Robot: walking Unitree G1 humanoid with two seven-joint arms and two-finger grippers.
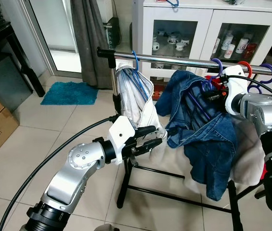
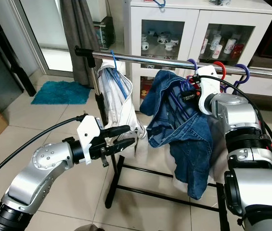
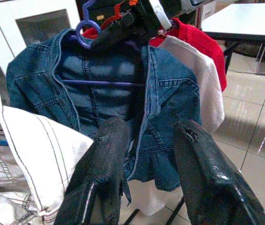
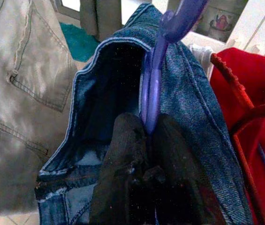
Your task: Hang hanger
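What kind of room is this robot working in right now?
Most likely a living area in a home, used for drying laundry. A clothes rail holds a denim jacket on a purple hanger, a white glass-door cabinet displays mugs, and a teal mat lies on the tiled floor.

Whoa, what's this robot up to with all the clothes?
It is hanging laundry on a clothes rail. Its right gripper is shut on a purple hanger carrying a denim jacket, held up at the rail. Its left gripper is open, lower down beside a white garment that already hangs from a blue hanger.
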